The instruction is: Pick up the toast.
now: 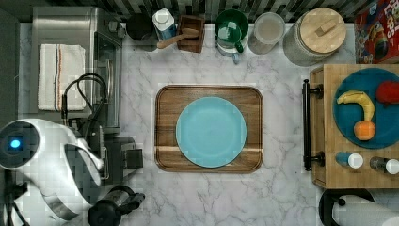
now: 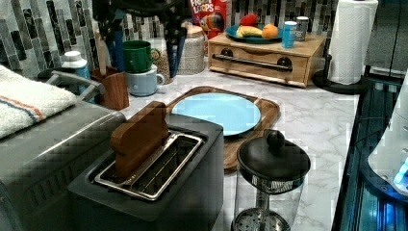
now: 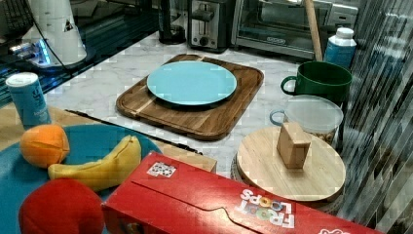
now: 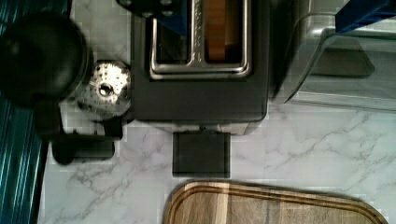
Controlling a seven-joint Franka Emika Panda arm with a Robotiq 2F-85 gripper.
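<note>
The gripper (image 4: 261,11) had its jaws apart; it hung over the toaster (image 2: 159,187). The toast (image 2: 138,137) stood tilted in the slot nearer the silver oven (image 2: 43,154). A glass coffee pot (image 2: 272,180) stood just beside the toaster. The blue plate (image 1: 211,132) sat on the wooden tray (image 1: 164,99) nearby.

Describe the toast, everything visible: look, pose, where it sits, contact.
The toast is a thin, flat, tan-brown slice with a rounded top corner. It stands on edge in one slot of the black-and-chrome toaster, its upper half sticking out and leaning slightly against the slot's chrome rim. The other slot beside it holds nothing. In the wrist view it shows as a brown strip inside the slot. Nothing grips it.
</note>
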